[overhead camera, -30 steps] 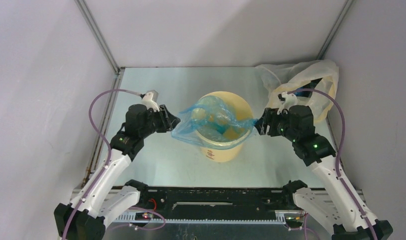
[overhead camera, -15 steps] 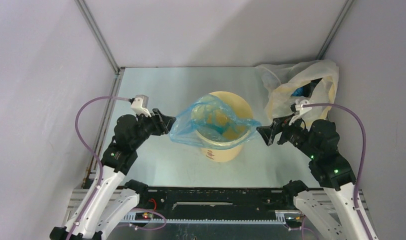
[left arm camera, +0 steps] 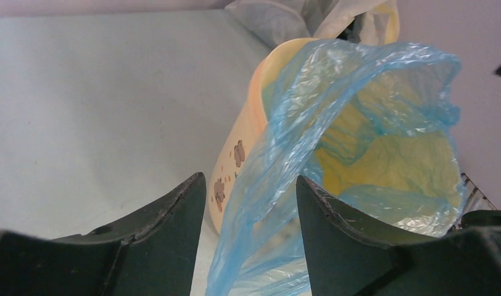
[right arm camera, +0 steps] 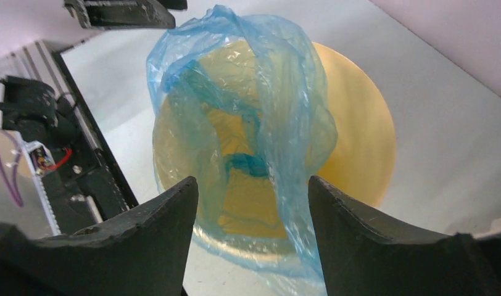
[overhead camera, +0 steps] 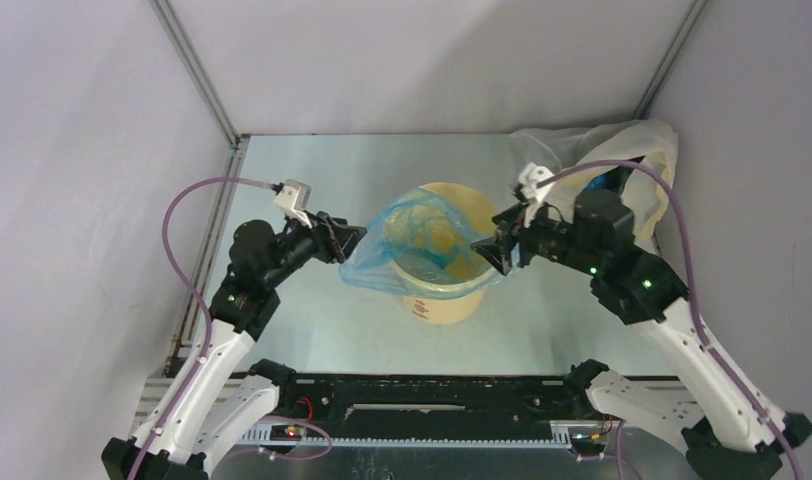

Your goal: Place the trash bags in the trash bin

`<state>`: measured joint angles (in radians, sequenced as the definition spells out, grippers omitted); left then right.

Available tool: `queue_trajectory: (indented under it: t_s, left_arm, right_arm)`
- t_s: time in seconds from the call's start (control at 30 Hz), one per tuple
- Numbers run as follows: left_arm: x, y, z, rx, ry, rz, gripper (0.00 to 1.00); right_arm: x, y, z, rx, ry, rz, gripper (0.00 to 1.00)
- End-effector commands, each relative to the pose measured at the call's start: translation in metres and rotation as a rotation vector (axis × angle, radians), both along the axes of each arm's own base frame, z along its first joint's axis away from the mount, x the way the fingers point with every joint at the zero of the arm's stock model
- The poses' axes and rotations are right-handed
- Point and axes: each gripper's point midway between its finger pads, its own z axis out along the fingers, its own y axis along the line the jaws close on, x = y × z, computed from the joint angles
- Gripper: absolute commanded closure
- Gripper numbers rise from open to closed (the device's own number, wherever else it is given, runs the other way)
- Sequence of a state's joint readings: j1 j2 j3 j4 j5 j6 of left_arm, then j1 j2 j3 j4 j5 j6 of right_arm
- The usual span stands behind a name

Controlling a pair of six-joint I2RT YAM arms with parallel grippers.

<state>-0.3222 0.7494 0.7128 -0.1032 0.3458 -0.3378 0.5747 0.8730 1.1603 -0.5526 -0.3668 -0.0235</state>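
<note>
The trash bin [overhead camera: 444, 300] is standing at the centre of the top view, in the middle of the table [overhead camera: 312, 170]. The trash bag [overhead camera: 402, 235] is sitting in the bin's mouth, partly hanging inside and spilling over its left rim. The left claw [overhead camera: 357, 240] is sitting just left of the bin, with the film running between its fingers. The right claw [overhead camera: 487, 252] is sitting at the bin's right rim. A larger plastic bag [overhead camera: 637, 150] is lying in the upper right of the frame, behind the right arm.

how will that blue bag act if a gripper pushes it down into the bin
Probably floppy: the blue bag is thin wrinkled film sagging over the rim of the bin. Likely very light, as the yellow shows through it. A push would probably crumple it locally rather than move it whole.
</note>
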Motion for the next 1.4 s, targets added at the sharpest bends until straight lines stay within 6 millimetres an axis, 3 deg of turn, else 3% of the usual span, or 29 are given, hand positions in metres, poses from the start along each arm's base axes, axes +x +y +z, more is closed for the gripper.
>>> queue_trajectory:
  t_s: [0.0,0.17,0.27,0.57,0.63,0.7,0.87,1.07,1.37]
  left_arm:
    - [-0.004,-0.008,0.035,-0.009,-0.150,-0.068,0.37]
    - [0.000,-0.012,0.026,0.000,-0.121,-0.085,0.42]
    - [-0.002,-0.017,0.023,0.003,-0.115,-0.110,0.44]
    - [-0.012,-0.024,0.029,0.008,-0.158,-0.151,0.31]
    - [-0.014,-0.024,0.034,-0.001,-0.185,-0.152,0.28]
    - [-0.014,-0.023,0.034,-0.002,-0.193,-0.144,0.28]
    - [-0.001,-0.021,0.024,0.029,-0.149,-0.107,0.45]
    - [0.002,-0.029,0.019,0.056,-0.141,-0.130,0.47]
    - [0.015,-0.028,0.012,0.100,-0.102,-0.100,0.97]
  right_arm:
    - [0.019,0.009,-0.004,-0.132,-0.069,-0.047,0.33]
    - [0.025,0.018,-0.012,-0.180,-0.061,-0.046,0.44]
    - [0.029,0.017,-0.016,-0.198,-0.057,-0.061,0.45]
    - [0.039,0.016,-0.031,-0.236,-0.020,-0.098,0.52]
    - [0.040,0.017,-0.032,-0.238,-0.016,-0.100,0.58]
    - [0.041,0.017,-0.034,-0.240,-0.010,-0.104,0.71]
    - [0.044,0.018,-0.034,-0.236,-0.005,-0.116,1.00]
    - [0.047,0.013,-0.030,-0.214,-0.002,-0.145,1.00]
    - [0.062,-0.013,-0.018,-0.131,0.036,-0.264,1.00]
